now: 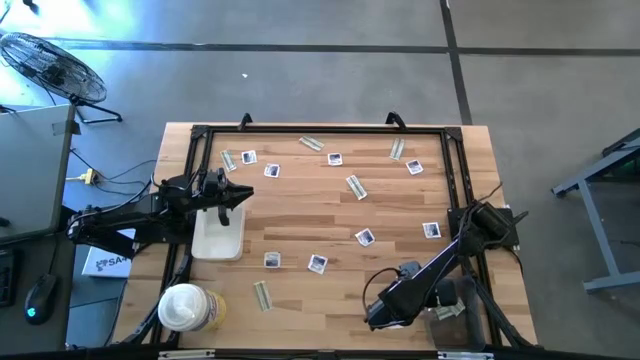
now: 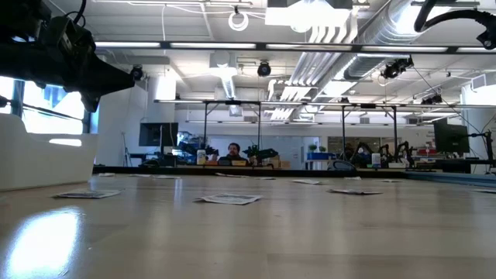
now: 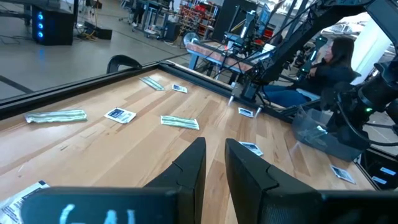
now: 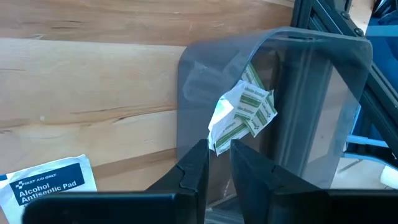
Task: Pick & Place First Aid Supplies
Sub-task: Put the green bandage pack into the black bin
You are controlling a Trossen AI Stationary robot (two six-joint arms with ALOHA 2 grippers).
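I have the right gripper [image 4: 214, 163] at the near right corner of the table [image 1: 300, 215], fingers drawn to a narrow gap with nothing between them. Just ahead of it a clear bin [image 4: 273, 93] sits at the table's edge, and inside lie a few green-striped strips [image 4: 249, 109] bunched with a crumpled white piece. Dark frame rails [image 1: 455, 175] run right beside the bin, so that corner is crowded. A white pad packet [image 4: 46, 180] reading "Alcohol Antiseptic Pad" lies flat on the wood beside the gripper.

My left gripper [image 3: 214, 168] hangs over the left side, above the white tray [image 1: 220, 235], its fingers also narrow and empty. From its wrist I see strips and square packets spread ahead, and the right arm [image 1: 440, 270] across the table, with a person seated beyond it.

The rest of the supplies are scattered over the tabletop: square packets [image 1: 365, 237] across the middle and far side, a strip [image 1: 355, 186] near the centre, another strip [image 1: 262, 295] near the front. The round tub [image 1: 185, 307] stands at the near left corner, close to that front strip. In the low view several packets [image 2: 229, 199] lie flat in the open.
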